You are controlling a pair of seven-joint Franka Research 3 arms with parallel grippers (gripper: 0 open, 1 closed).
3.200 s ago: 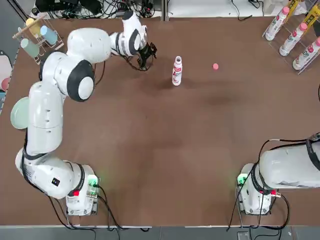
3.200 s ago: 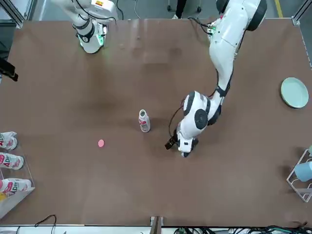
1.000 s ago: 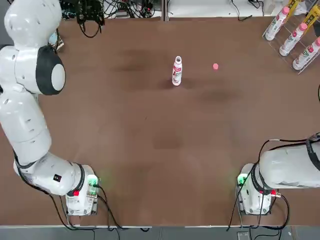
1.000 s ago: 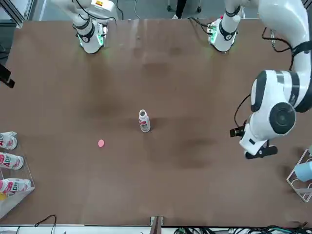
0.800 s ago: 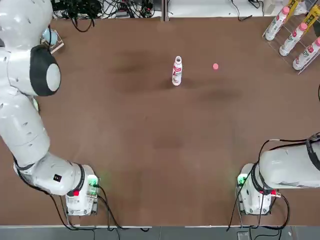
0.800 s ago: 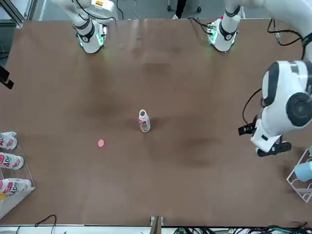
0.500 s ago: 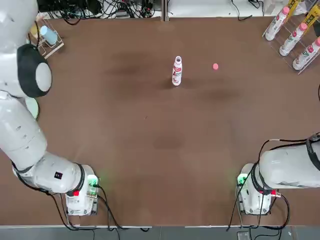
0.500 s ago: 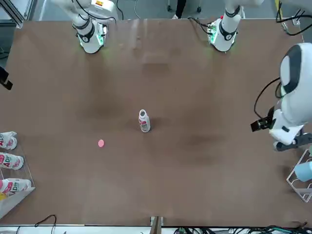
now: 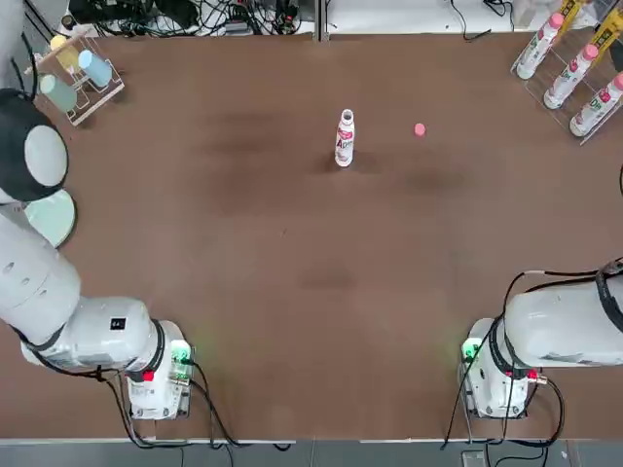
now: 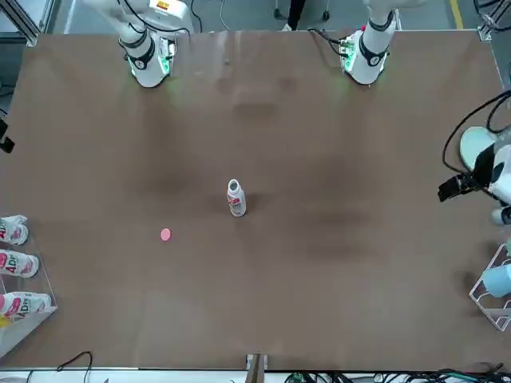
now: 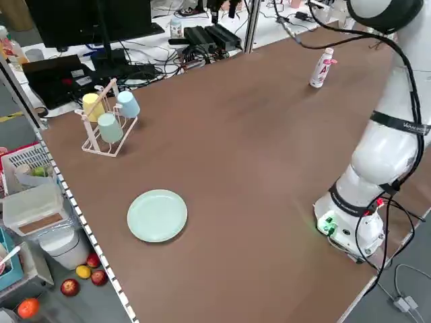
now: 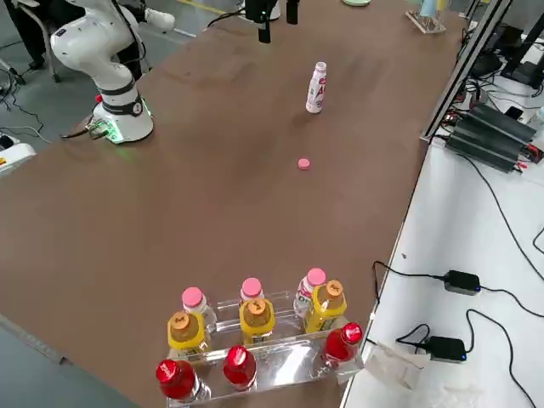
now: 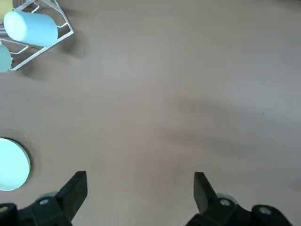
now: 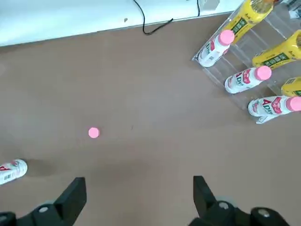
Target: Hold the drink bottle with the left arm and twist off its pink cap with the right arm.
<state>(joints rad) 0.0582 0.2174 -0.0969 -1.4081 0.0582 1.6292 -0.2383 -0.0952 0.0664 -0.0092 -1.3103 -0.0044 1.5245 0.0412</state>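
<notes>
Top view, L to R. Left arm [image 9: 39, 282] sat folded at the table's 9 o'clock edge, over the green plate [image 9: 51, 216] and below the cup rack [image 9: 76, 70]. Left gripper [image 13: 136, 195] hung over bare table w/ fingers spread wide, nothing held; prob a retreat pose, job looked done.

Drink bottle [image 9: 345, 137] stood upright at about 12 o'clock of table centre, alone, neck bare. Pink cap [image 9: 420, 129] lay flat on the table at the bottle's 3 o'clock, near but apart, so cap was already off and set down.

Right arm [image 9: 560, 326] sat tucked at 4 o'clock by its base. Right gripper [image 14: 136, 195] also spread wide and empty, looking out at cap and the racked bottles [image 9: 572, 70] at 1 o'clock.

Vs earlier: ~3 s back the left gripper was just beside the bottle at its 9 o'clock; it then swung out toward the cup rack and off to the table's left edge. Bottle and cap hadn't moved; right arm had shifted slightly.
</notes>
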